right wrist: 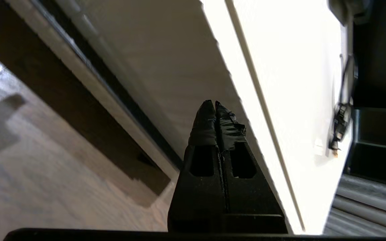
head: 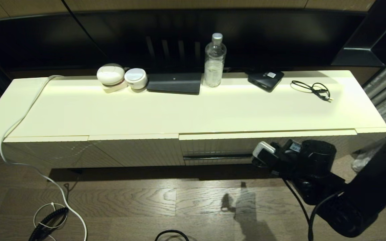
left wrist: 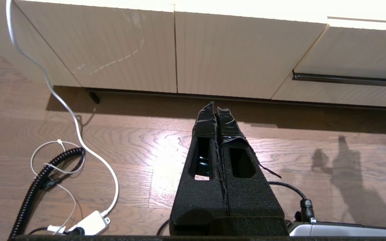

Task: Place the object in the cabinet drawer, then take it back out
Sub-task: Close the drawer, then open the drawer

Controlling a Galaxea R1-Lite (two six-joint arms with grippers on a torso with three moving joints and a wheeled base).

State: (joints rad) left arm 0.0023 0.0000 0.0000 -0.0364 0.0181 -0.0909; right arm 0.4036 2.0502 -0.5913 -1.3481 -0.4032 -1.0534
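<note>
The cabinet drawer (head: 219, 147) is closed, its cream, vertically ribbed front flush with the neighbouring panels; a long dark handle slot (head: 218, 156) runs across its lower part. The umbrella is not visible in any view.

The right hand (right wrist: 214, 107) has its taped fingers pressed together and holds nothing. It sits just in front of the drawer face, above the slot, tips apart from the ribs; in the head view it lies at the slot's right end.

The left hand (left wrist: 216, 108) is likewise closed and empty, low over the wood floor (left wrist: 146, 150), facing the ribbed panels left of the drawer.

On the bench (head: 193, 110), beyond the right hand: a water bottle (head: 214, 60), a flat black box (head: 266, 79), and a cable loop (head: 312, 88).
</note>
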